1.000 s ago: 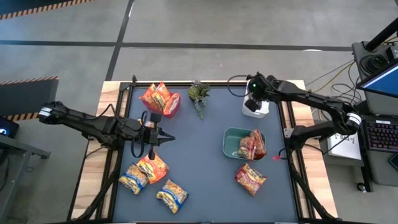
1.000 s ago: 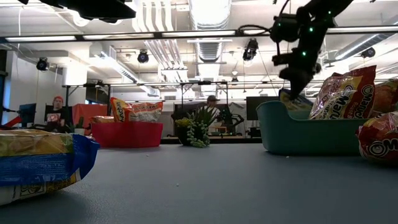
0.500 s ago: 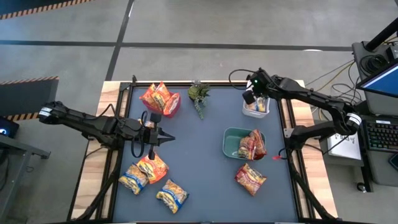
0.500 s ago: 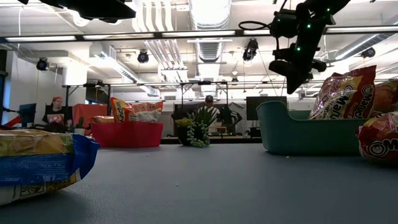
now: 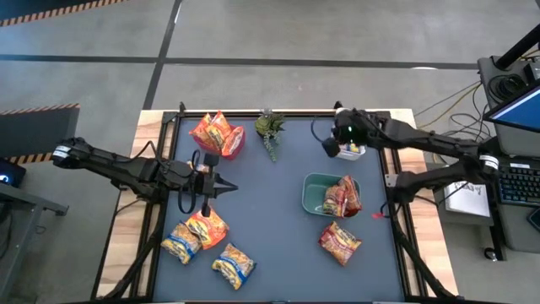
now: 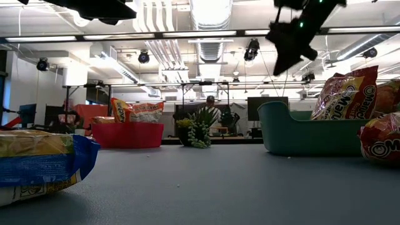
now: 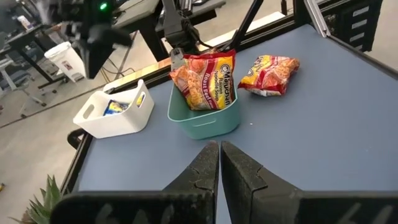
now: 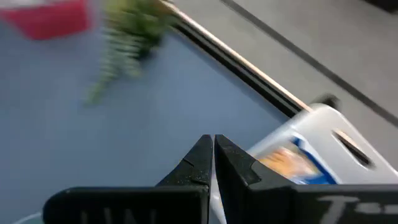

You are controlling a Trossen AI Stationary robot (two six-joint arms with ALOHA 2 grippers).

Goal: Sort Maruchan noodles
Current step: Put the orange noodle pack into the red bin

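Note:
My left gripper (image 5: pixel 223 185) (image 7: pixel 219 153) hovers shut over the table's left half, holding nothing. My right gripper (image 8: pixel 213 147) (image 6: pixel 289 44), also shut and empty, is up in the air just left of the white bin (image 5: pixel 353 151) (image 8: pixel 318 140), where a yellow-and-blue packet (image 8: pixel 288 163) lies. Orange packets (image 5: pixel 213 133) sit in the red bin (image 6: pixel 127 135). Red packets (image 5: pixel 342 197) (image 7: pixel 204 79) stand in the teal bin (image 5: pixel 316 193) (image 7: pixel 204 117). A red packet (image 5: pixel 339 241), an orange packet (image 5: pixel 207 226) and two yellow-and-blue packets (image 5: pixel 181 245) (image 5: pixel 234 265) lie flat on the table.
A small green plant (image 5: pixel 270 130) (image 6: pixel 200 129) stands at the far edge between the red and white bins. The dark mat's middle (image 5: pixel 270 211) is bare. Metal frame rails (image 5: pixel 390 160) run along the table's sides. A person (image 6: pixel 212 102) is in the room far behind the table.
My right gripper has risen from just over the white bin and swung toward the table's left, tipping as it went. The white bin, partly hidden under the arm before, still is. The left arm has kept still.

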